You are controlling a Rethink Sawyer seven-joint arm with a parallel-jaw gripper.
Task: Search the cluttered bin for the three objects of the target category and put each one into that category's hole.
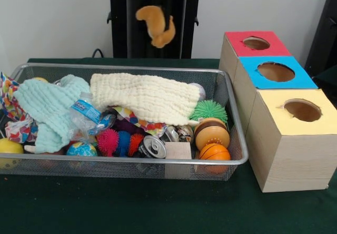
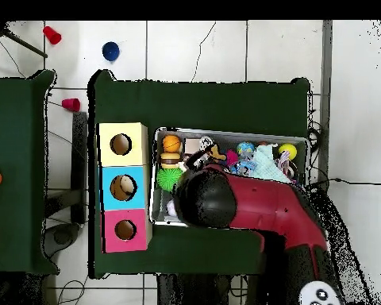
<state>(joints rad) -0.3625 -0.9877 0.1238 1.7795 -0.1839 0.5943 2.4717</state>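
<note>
A: Front view; status of plush toy [image 1: 156, 25]?

B: Hanging high above the wire bin [image 1: 231, 157], at 12 o'clock; claw in frame, nearly closed on it; likely light, soft, limp; grip mid-body.

A: Overhead view?

B: Arm [image 2: 249, 208] covers bin; toy and claw partly hidden; blue-topped hole [image 2: 123, 187] at 9 o'clock, on tabletop [image 2: 225, 103].

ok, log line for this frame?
plush toy lifted above wire bin | gripper visible | blue-top hole empty | cream cloth in bin
</note>
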